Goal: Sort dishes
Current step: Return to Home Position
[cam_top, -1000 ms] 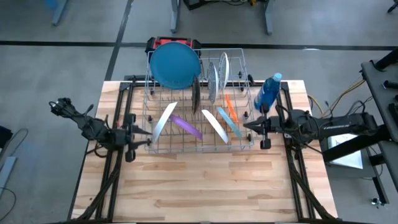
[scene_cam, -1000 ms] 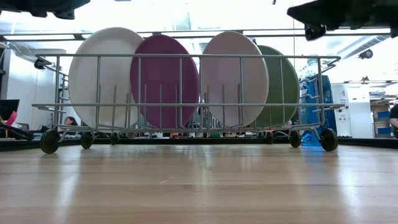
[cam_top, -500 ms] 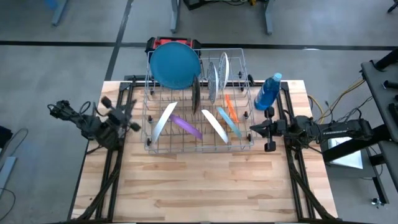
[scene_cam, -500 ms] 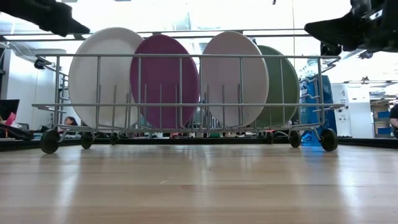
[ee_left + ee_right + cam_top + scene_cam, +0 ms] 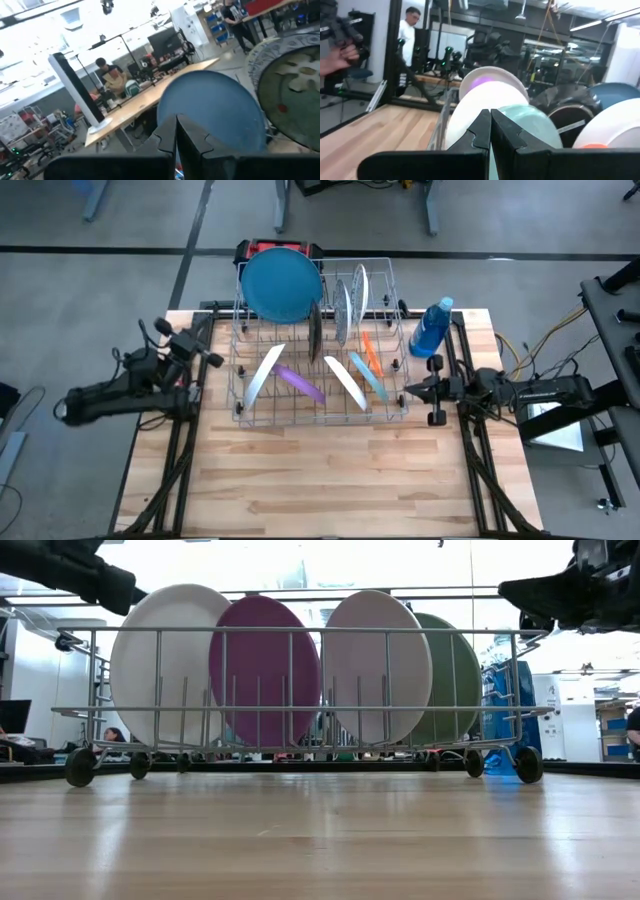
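Observation:
The dishes stand on edge in a wire rack (image 5: 322, 416). They are a large blue plate (image 5: 282, 283), a patterned plate (image 5: 342, 310), white plates (image 5: 263, 372), a purple plate (image 5: 300, 383), a teal plate (image 5: 370, 380) and a small orange one (image 5: 371, 352). My left gripper (image 5: 213, 359) hangs shut just left of the rack and points toward the blue plate (image 5: 210, 110). My right gripper (image 5: 405, 392) is shut at the rack's right near corner, aimed at the teal plate (image 5: 527, 125). Neither gripper touches anything.
A blue spray bottle (image 5: 430, 328) stands right of the rack, just beyond my right gripper. Bare wooden tabletop (image 5: 320, 470) fills the near half. People show in the room behind the table.
My left gripper has drawn back from the rack's left near side, swung toward the far edge and turned; it now points at the blue plate. My right gripper has sunk and drawn back a little toward the right edge. The dishes have not moved.

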`<action>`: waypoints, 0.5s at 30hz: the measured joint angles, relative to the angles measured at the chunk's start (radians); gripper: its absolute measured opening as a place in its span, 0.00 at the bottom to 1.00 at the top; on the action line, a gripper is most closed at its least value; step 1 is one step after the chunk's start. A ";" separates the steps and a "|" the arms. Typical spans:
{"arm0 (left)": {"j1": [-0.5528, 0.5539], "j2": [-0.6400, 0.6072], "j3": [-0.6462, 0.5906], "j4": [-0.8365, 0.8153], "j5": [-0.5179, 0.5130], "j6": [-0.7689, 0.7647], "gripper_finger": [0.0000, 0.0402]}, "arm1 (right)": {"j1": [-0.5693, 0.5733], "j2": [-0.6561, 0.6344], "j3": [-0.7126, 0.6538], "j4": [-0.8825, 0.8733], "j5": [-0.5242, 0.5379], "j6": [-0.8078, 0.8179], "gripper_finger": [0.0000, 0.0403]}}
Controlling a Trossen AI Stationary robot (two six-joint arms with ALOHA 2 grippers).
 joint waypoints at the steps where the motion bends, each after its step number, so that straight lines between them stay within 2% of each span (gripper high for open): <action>1: 0.043 -0.013 -0.004 0.000 0.039 0.001 0.00 | 0.001 0.001 0.000 -0.004 -0.001 0.003 0.00; 5: 0.161 -0.082 -0.026 0.000 0.199 0.002 0.00 | 0.001 0.000 0.000 -0.013 -0.036 0.027 0.00; 7: 0.198 -0.119 -0.040 0.000 0.245 0.007 0.00 | 0.001 -0.001 0.000 0.003 -0.058 0.025 0.00; 10: 0.232 -0.177 -0.077 0.008 0.233 0.015 0.00 | 0.001 -0.001 0.000 0.019 -0.069 0.006 0.00; 15: 0.267 -0.205 -0.161 0.079 0.067 0.041 0.00 | 0.001 0.000 0.000 0.035 -0.069 0.001 0.00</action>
